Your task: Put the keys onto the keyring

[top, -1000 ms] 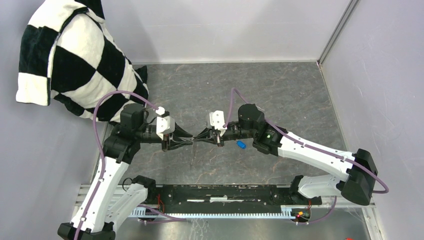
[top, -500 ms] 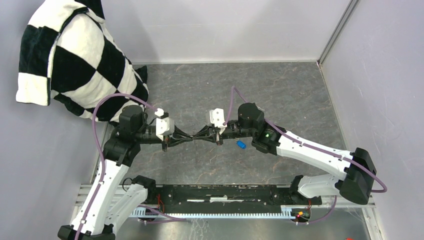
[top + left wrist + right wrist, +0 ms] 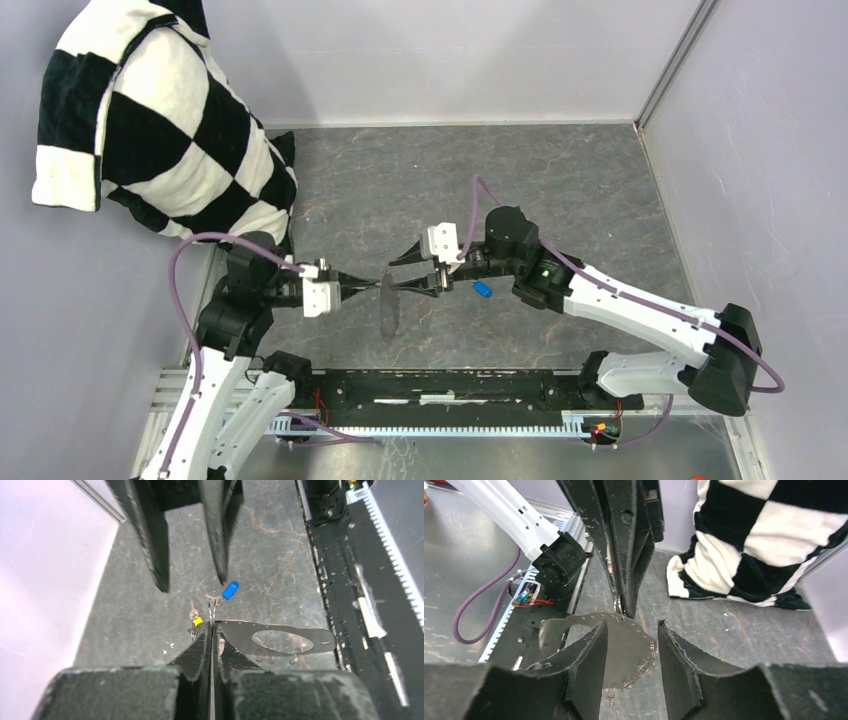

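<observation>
Low over the near counter (image 3: 450,330), keyring (image 3: 240,635) pinched tight in the left gripper (image 3: 211,630). Just past, a yellow key (image 3: 198,621). Farther, a blue key (image 3: 230,590) flat on the counter. Beyond, right gripper (image 3: 631,626) spread wide, empty. Likely next: grab a key, slide it onto the keyring.

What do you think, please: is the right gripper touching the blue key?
Apart. The top view shows the blue key lying well behind the open right gripper.

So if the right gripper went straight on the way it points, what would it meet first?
Most likely the flat grey metal piece pinched by the left gripper, which faces the open right gripper head-on; depth is unclear.
</observation>
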`<state>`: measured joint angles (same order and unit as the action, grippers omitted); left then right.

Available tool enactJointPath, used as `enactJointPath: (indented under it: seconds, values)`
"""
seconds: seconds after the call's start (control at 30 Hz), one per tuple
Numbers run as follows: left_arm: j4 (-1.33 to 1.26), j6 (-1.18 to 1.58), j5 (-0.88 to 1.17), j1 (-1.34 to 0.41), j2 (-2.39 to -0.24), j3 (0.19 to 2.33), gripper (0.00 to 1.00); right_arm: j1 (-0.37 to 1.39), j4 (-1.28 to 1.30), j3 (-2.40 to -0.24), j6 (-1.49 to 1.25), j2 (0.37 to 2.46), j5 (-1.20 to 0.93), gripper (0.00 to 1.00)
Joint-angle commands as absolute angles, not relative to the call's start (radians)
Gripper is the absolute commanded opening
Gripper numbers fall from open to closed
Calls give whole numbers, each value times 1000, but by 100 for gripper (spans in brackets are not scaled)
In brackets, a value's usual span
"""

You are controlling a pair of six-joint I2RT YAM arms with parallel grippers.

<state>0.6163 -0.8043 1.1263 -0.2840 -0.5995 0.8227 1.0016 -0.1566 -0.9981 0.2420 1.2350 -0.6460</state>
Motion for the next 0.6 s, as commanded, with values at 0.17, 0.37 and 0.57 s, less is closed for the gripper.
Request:
enactJointPath:
  seconds: [0.17, 0.37, 0.57]
  values:
    - [728, -1314, 1127, -288, -490, 764, 2, 1006, -136, -941, 311, 1113, -524, 49]
    - [728, -1336, 1109, -288, -475, 738, 2, 999, -131, -899, 307, 1088, -398, 50]
    - [741, -1158, 1098, -288, -510, 753, 2, 933, -167, -816, 192, 1076, -172, 53]
